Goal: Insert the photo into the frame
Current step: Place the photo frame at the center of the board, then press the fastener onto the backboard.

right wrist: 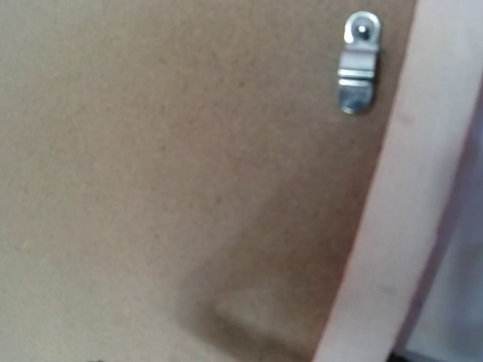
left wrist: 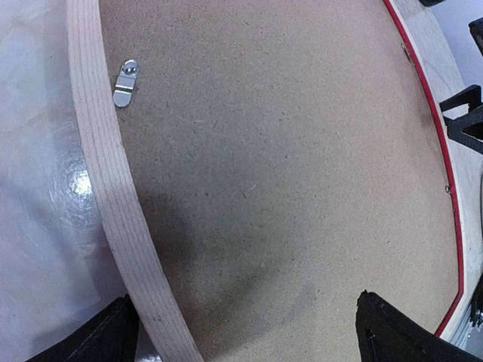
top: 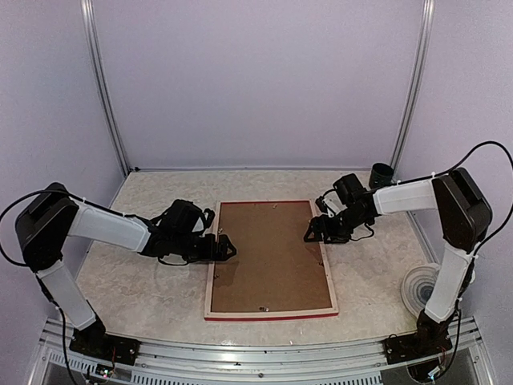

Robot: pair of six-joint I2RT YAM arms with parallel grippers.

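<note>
Hovering open over the frame [top: 210,285]: left hand [top: 227,247], right hand [top: 314,231].

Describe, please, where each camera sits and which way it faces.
Top external: above and behind the bases, looking down on the thin red rectangular frame and its brown hardboard back; both arms show.
Left wrist: on the left gripper, facing down over the left rail; black fingertips show.
Right wrist: on the right gripper, close above the right rail and a silver metal clip; no fingers show.
All share the hardboard back.
</note>
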